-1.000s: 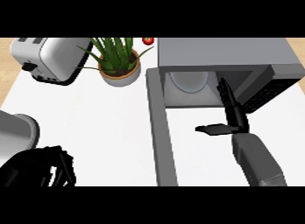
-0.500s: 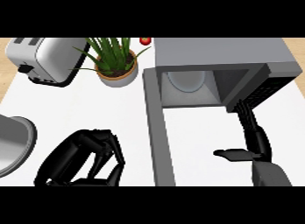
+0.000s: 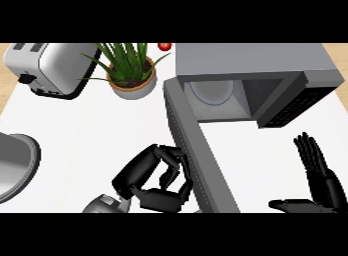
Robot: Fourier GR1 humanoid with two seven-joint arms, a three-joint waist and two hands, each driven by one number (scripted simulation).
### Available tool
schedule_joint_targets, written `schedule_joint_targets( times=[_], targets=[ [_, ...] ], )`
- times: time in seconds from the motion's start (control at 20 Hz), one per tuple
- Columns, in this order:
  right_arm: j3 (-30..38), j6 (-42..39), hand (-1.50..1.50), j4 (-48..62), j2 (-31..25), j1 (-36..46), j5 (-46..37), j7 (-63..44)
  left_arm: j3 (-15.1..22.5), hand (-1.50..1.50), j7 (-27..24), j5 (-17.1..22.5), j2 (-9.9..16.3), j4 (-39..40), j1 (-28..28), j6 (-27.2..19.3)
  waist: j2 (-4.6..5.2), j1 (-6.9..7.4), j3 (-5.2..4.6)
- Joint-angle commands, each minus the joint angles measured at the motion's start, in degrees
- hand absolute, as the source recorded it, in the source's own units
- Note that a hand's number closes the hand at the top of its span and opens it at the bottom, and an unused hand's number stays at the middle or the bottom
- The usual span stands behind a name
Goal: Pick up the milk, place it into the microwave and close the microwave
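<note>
Curled black fingers mark the robot's left hand (image 3: 153, 179), which sits low on the white counter (image 3: 81, 130) with its fingers bent inward right against the outer face of the open grey microwave door (image 3: 195, 150). Whether anything lies inside that curl I cannot tell. Over on the right, near the lower edge, the right hand (image 3: 319, 185) rests open, fingers straight and pointing toward the far side, thumb out to the left, touching nothing. Between the two hands the door swings out toward the near edge as a long grey slab. Beyond it stands the boxy grey microwave (image 3: 251, 75), its cavity showing a pale round turntable plate (image 3: 212, 92); no milk carton shows anywhere, inside or outside. To the far left of the microwave sits a green leafy plant in a terracotta pot (image 3: 130, 75), with a small red object (image 3: 164, 46) just behind it. Farther left stands a silver toaster (image 3: 48, 67). A large grey round pot (image 3: 7, 167) sits at the left edge.
</note>
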State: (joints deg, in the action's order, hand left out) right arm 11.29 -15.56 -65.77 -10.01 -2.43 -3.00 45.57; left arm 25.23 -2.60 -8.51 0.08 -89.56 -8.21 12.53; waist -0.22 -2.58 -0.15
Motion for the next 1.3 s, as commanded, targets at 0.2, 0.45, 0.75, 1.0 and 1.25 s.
schedule_joint_targets(
  times=[0.2,0.45,0.75,1.0,1.25],
  targets=[
    [-0.86,-7.46,-1.5,-14.83,-2.35,-8.79,4.82,-1.88,10.29,1.5,-16.89,-1.24,-0.07,25.15,-8.42,-18.5,0.5,-0.41,-0.02],
    [-2.0,-9.92,-1.5,-23.74,-2.3,-12.29,8.63,-6.07,17.14,1.5,-20.56,12.18,-0.07,32.61,-16.21,-28.39,0.75,-1.73,-0.06],
    [-2.28,-12.17,-1.5,-32.75,-4.15,-12.16,14.09,-13.45,24.63,1.5,-19.89,22.51,-0.07,37.13,-21.38,-32.78,1.03,-3.5,-0.14],
    [-3.29,-13.71,-1.5,-38.46,-5.12,-13.26,16.93,-17.25,27.34,1.5,-24.19,28.75,-0.06,38.56,-24.29,-34.81,1.39,-5.28,-0.25],
    [-3.21,-15.74,-1.5,-39.74,-7.54,-11.83,19.32,-19.84,28.75,1.5,-25.03,35.66,-0.06,34.99,-26.52,-40.01,1.81,-7.32,-0.28]
  ],
)
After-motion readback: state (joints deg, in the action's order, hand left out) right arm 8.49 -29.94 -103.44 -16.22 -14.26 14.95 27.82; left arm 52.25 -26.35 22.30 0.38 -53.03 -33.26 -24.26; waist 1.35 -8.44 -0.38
